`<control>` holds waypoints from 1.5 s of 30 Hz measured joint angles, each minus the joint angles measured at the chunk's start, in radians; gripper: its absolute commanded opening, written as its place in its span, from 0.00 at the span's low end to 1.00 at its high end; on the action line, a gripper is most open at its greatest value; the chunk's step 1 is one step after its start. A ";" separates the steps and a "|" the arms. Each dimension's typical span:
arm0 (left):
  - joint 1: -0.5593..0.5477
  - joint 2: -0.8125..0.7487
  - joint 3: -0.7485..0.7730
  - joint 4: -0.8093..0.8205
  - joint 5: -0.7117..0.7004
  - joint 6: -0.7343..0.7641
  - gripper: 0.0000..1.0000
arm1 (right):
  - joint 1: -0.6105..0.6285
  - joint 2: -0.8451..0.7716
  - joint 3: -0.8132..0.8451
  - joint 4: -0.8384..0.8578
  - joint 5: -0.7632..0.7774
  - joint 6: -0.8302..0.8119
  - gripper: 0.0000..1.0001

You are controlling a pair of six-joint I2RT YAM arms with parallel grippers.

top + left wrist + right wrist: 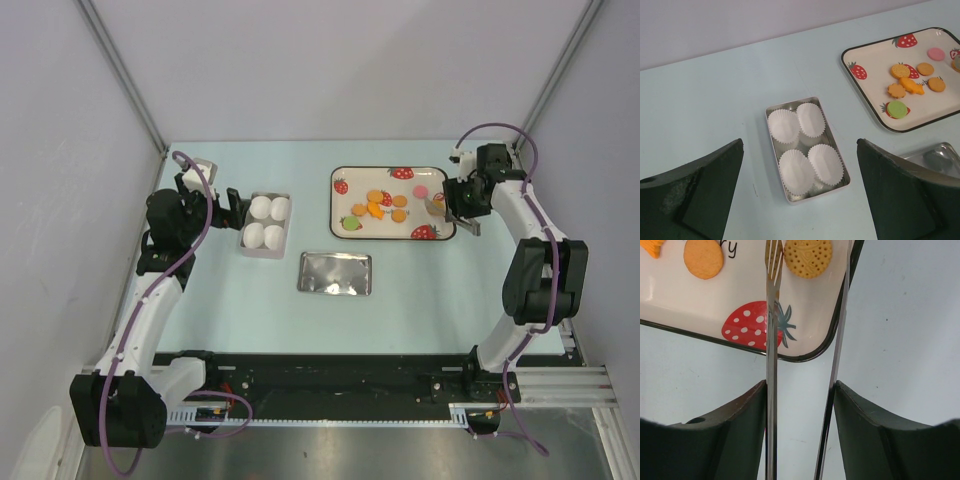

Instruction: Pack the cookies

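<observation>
Several round orange-yellow cookies [382,203] lie on a strawberry-print tray [360,182], with a green and a pink disc among them. My right gripper [458,205] is closing on metal tongs [771,365] at the tray's right end. In the right wrist view [800,386] the tong arms straddle a dotted cookie [807,257]; whether they touch it I cannot tell. My left gripper [232,208] is open and empty just left of a metal tin [246,238] holding several white paper cups [265,222]. The left wrist view [800,145] shows the tin [771,135] and the cookies [925,69].
The tin's flat metal lid [335,272] lies in front of the tray, near the table's middle; its corner shows in the left wrist view [935,155]. White walls and frame posts close in the table at the back and both sides.
</observation>
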 measured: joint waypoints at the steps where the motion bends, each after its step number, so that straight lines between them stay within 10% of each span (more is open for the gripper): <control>1: 0.000 0.000 0.000 0.000 0.000 0.000 1.00 | -0.002 0.001 -0.001 0.000 -0.003 0.000 0.57; 45: 0.000 -0.002 -0.009 0.000 0.000 0.000 1.00 | -0.045 0.053 -0.012 -0.002 -0.104 0.016 0.53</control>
